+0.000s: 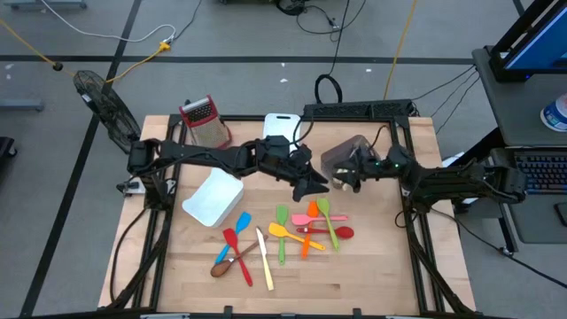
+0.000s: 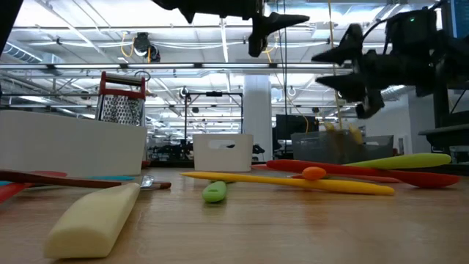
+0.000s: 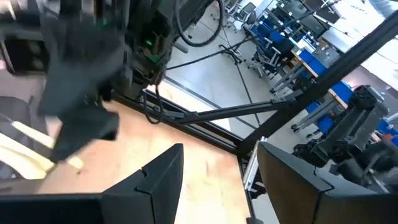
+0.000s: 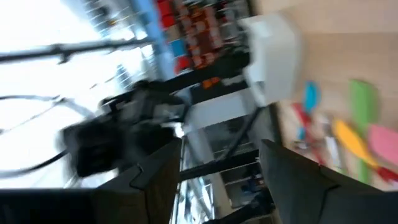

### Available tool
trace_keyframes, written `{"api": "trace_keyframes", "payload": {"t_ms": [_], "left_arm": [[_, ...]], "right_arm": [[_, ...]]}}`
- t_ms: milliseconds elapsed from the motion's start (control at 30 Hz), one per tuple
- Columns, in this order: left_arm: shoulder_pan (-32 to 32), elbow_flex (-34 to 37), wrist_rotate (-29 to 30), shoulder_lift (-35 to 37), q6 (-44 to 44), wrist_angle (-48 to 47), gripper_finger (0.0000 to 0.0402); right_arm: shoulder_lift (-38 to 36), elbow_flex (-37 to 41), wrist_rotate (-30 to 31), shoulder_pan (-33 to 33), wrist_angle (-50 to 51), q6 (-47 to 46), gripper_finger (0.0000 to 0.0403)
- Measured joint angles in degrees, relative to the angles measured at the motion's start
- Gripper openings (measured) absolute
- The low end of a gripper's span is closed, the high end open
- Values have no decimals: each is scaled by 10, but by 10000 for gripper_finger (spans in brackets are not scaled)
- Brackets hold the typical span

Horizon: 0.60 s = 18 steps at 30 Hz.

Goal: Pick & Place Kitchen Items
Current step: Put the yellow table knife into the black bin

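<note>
Several small utensils lie flat in a loose cluster on the wooden table: green spatula (image 1: 282, 217), orange one (image 1: 311, 211), green spoon (image 1: 326, 209), pink one (image 1: 324, 219), red spoon (image 1: 342, 232), yellow one (image 1: 282, 233), blue one (image 1: 242, 221), red spatula (image 1: 230, 239), cream knife (image 1: 263, 252), brown spoon (image 1: 219, 268). My left gripper (image 1: 312, 184) hangs open and empty above the table, just beyond the cluster's far side; its own view (image 3: 219, 147) shows nothing between the fingers. My right gripper (image 1: 347, 180) is open and empty (image 4: 219, 144) beside the grey bin (image 1: 341, 152).
A white bin (image 1: 213, 199) lies on the table left of the utensils. Another white bin (image 1: 282, 127) and a metal grater with a red handle (image 1: 205, 120) stand at the far edge. The grey bin holds yellowish items (image 2: 341, 136). The two grippers are close together.
</note>
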<state>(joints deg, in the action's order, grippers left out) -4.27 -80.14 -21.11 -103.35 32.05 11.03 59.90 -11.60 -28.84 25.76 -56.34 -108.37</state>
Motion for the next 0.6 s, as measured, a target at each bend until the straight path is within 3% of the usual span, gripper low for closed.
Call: {"api": "trace_keyframes", "payload": {"t_ms": [267, 467, 600], "left_arm": [[33, 0, -76, 0, -1, -17, 209], [69, 0, -77, 0, 2, -82, 209], [93, 0, -50, 0, 70, -163, 209]], "right_arm": [[-4, 0, -23, 0, -127, 99, 215], [-11, 0, -29, 0, -165, 175, 215], [-24, 0, -29, 0, -172, 203, 215]]}}
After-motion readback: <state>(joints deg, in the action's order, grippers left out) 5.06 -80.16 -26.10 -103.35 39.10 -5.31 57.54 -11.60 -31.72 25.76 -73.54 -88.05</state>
